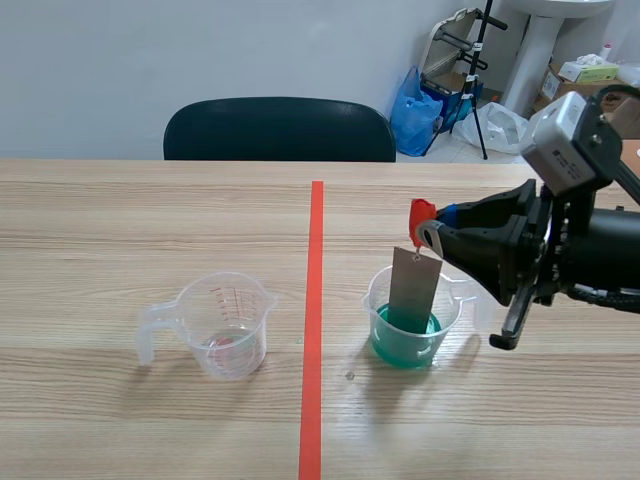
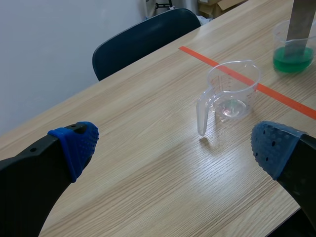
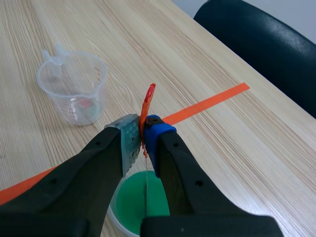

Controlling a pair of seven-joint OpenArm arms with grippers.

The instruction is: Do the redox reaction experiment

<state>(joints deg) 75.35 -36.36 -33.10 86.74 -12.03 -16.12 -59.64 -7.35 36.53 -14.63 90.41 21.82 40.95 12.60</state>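
The wooden table has an orange-red tape line running away down its middle, and a dark chair stands at its far edge. The right arm comes in low from its side, lying nearly level above the table with its wrist turned toward the tape line. The right claw is clamped on a small red tab directly above the cup of green liquid. The left claw hangs over bare table with its blue pads wide apart, holding nothing, well short of the clear measuring cup, which shows a faint reddish trace at its bottom. A grey metal strip hangs from the tab, its lower end in the green liquid.
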